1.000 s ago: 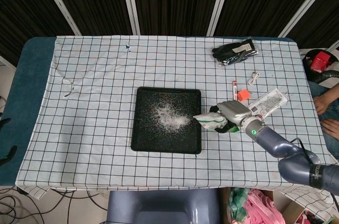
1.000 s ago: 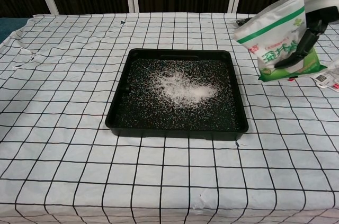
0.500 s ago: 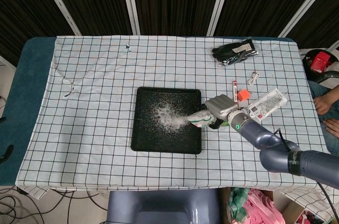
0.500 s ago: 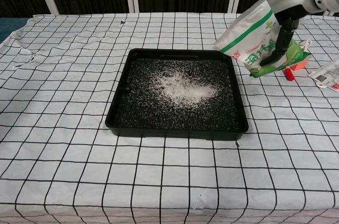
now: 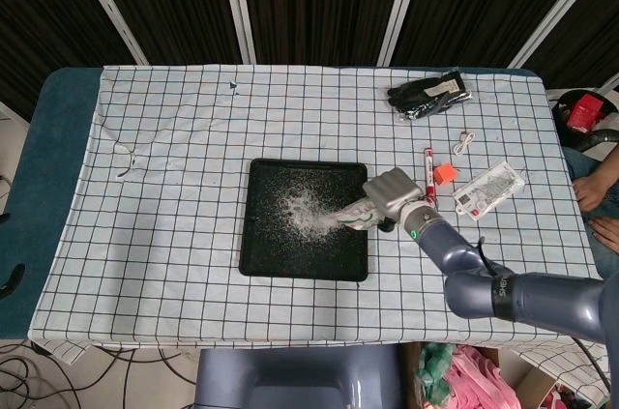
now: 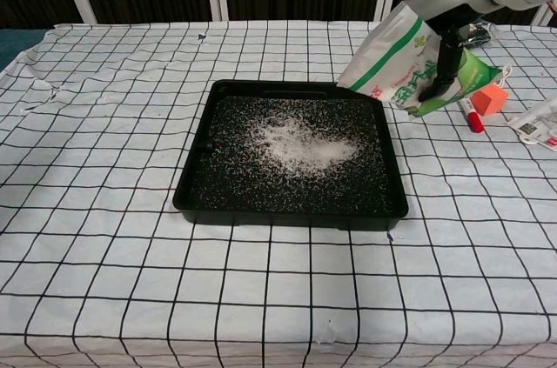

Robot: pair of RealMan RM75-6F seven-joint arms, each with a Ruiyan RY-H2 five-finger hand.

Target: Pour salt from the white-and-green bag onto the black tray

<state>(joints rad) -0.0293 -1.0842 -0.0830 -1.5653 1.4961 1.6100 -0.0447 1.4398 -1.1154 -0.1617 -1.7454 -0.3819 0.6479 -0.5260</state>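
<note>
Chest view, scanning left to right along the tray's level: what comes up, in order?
black tray → salt pile → white-and-green bag, held by the right hand → red marker → orange block → white packet at the edge.

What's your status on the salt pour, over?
Right hand holds salt bag, tilted over black tray rim. Salt pile on tray. Left hand just in view at the head view's left edge. Nothing blocking.
</note>
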